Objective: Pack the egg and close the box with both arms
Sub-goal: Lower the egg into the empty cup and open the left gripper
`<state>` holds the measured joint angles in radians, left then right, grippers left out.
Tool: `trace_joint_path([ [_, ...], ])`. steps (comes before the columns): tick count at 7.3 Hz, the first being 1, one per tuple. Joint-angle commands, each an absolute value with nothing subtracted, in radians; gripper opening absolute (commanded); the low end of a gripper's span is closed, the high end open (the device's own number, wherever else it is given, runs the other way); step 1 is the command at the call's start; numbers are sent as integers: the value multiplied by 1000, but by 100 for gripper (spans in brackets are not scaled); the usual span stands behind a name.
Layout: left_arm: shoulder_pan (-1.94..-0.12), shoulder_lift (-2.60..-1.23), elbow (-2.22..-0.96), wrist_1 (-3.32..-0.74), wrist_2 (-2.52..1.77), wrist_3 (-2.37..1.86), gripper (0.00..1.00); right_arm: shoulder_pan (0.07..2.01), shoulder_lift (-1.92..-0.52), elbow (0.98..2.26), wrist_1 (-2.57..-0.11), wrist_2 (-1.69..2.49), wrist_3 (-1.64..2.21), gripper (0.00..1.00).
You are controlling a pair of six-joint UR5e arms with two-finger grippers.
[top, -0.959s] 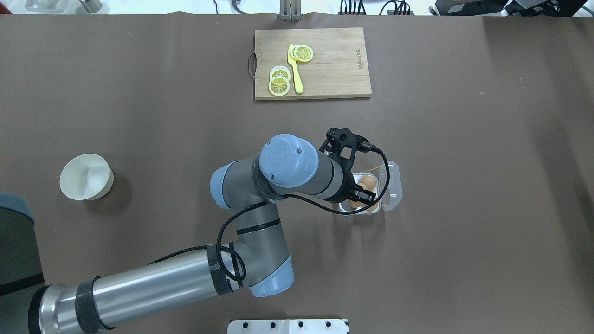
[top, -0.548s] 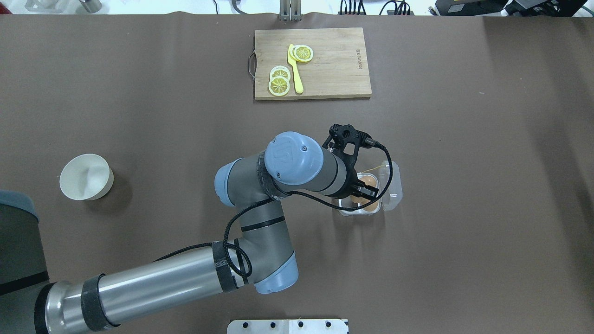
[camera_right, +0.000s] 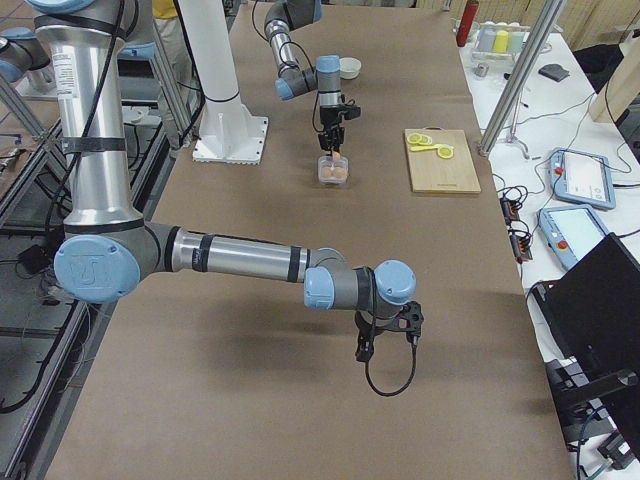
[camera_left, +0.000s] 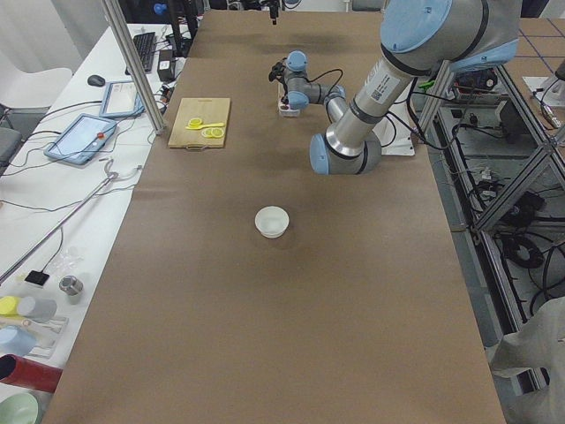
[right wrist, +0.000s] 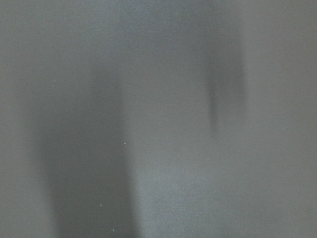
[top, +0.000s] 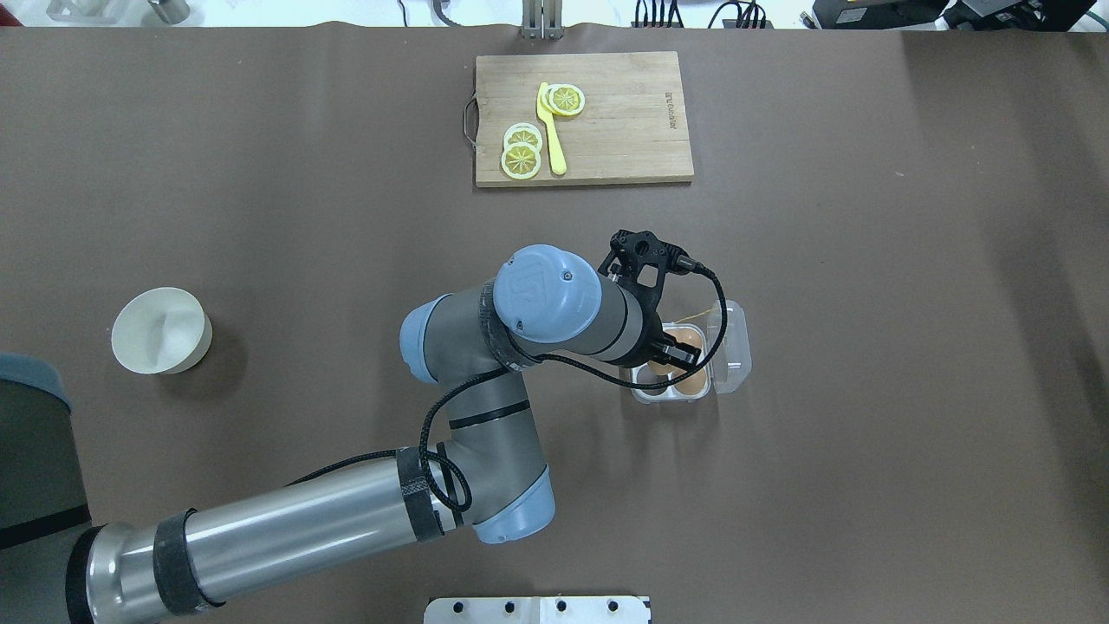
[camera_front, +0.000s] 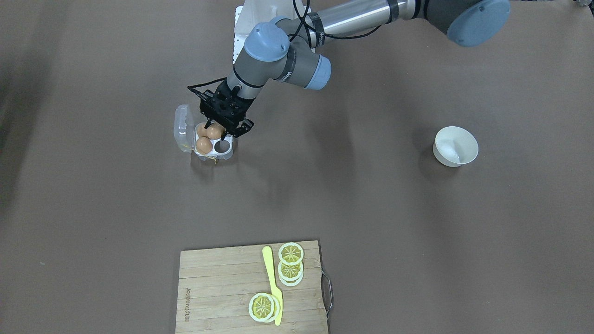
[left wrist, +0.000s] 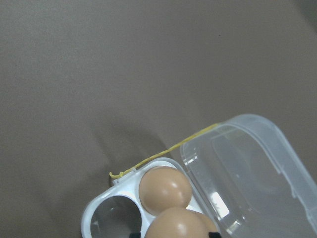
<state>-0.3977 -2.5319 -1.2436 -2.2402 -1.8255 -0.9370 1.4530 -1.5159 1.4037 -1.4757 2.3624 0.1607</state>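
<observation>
The clear egg carton [top: 735, 347] stands open at mid-table, its lid [camera_front: 182, 125] folded out to the side. A yellow string [left wrist: 163, 151] hangs from its rim. My left gripper [top: 680, 354] is shut on a brown egg [camera_front: 214, 132] just above the white tray. Two more brown eggs sit in cells; one of them [left wrist: 165, 183] shows in the left wrist view. One cell [camera_front: 222, 146] is empty. My right gripper [camera_right: 385, 340] hangs low over bare table far from the carton. I cannot tell whether it is open or shut.
A wooden cutting board [top: 624, 130] with lemon slices [top: 522, 149] and a yellow knife [top: 553, 130] lies at the far side. A white bowl [top: 161, 330] stands on the left. A white mounting plate [top: 537, 609] is at the near edge.
My left arm has shifted slightly right and toward the far side, with the egg still held over the carton. The carton and the eggs in it have not moved.
</observation>
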Motion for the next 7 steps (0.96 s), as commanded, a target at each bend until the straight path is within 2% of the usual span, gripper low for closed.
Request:
trace_joint_path([
  [1,-399,-2531,-1226,-2256,-1816,-934,39,1448,-1514,1404,-1476,2362,164,100],
  [2,-399,-2531,-1227,-2256,-1819,-934,41,1447,-1514,1404,-1476,2362,166,100],
  [3,-402,-2530,-1235,-2261,-1824,-936,48,1447,-1514,1404,-1476,2362,164,100],
  [4,-405,-2530,-1235,-2263,-1824,-934,66,1447,-1514,1404,-1476,2362,166,100],
  [5,-405,-2525,-1244,-2263,-1824,-933,78,1447,-1514,1404,-1476,2362,166,100],
  [7,-408,-2516,-1261,-2263,-1825,-931,94,1447,-1514,1404,-1476,2362,166,100],
])
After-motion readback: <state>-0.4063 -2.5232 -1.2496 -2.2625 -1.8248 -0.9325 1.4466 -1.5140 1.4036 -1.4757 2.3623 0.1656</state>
